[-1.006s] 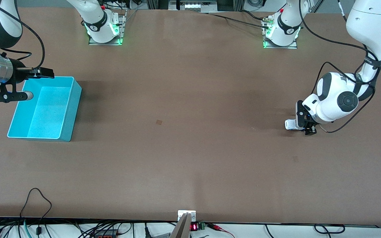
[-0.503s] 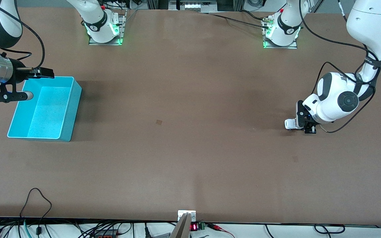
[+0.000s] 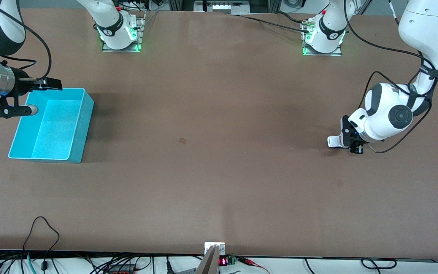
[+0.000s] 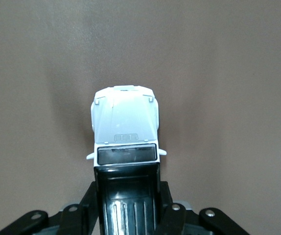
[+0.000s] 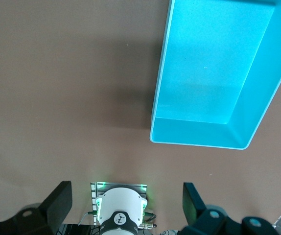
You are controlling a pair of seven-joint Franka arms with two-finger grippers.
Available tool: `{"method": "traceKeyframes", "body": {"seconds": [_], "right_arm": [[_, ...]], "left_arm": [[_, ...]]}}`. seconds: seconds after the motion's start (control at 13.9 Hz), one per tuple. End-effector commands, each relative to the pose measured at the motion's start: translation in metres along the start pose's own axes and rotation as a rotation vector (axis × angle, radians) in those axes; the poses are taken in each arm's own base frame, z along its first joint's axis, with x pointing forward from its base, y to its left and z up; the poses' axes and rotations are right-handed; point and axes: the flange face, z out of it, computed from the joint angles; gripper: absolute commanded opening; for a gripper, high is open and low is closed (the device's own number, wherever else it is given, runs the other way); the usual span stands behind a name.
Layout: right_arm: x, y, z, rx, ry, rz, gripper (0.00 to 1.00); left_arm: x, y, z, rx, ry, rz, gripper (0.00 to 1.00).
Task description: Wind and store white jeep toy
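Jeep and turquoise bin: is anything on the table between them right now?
No. In the front view only bare table lies between the white jeep toy, clamped by the left pincer, and the turquoise bin.

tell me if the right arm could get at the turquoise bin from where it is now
Probably yes. The right claw, open and holding nothing, hangs over the turquoise bin at its rim, and nothing lies between them. The left claw is shut on the white jeep toy near the left arm's end of the table.

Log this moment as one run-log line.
left gripper: shut on white jeep toy, on table | right gripper: open, waiting above turquoise bin | bin: holds nothing
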Motion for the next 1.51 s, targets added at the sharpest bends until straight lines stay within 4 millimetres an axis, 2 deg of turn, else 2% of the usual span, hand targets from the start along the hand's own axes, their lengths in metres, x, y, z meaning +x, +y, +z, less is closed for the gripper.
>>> {"method": "traceKeyframes", "body": {"seconds": [0.0, 0.36, 0.79, 1.44], "right_arm": [[-0.001, 0.002, -0.003, 0.009, -0.007, -0.013, 1.00], [-0.001, 0.002, -0.003, 0.009, -0.007, -0.011, 1.00], [-0.001, 0.002, -0.003, 0.009, -0.007, -0.013, 1.00], [-0.001, 0.002, -0.003, 0.009, -0.007, -0.013, 1.00]], "left_arm": [[-0.004, 0.003, -0.014, 0.009, -0.015, 0.015, 0.30], [-0.004, 0.005, -0.021, -0.010, -0.015, -0.009, 0.28], [0.007, 0.006, -0.007, -0.032, -0.005, -0.050, 0.27], [0.007, 0.008, 0.012, -0.059, 0.006, -0.050, 0.25]]}}
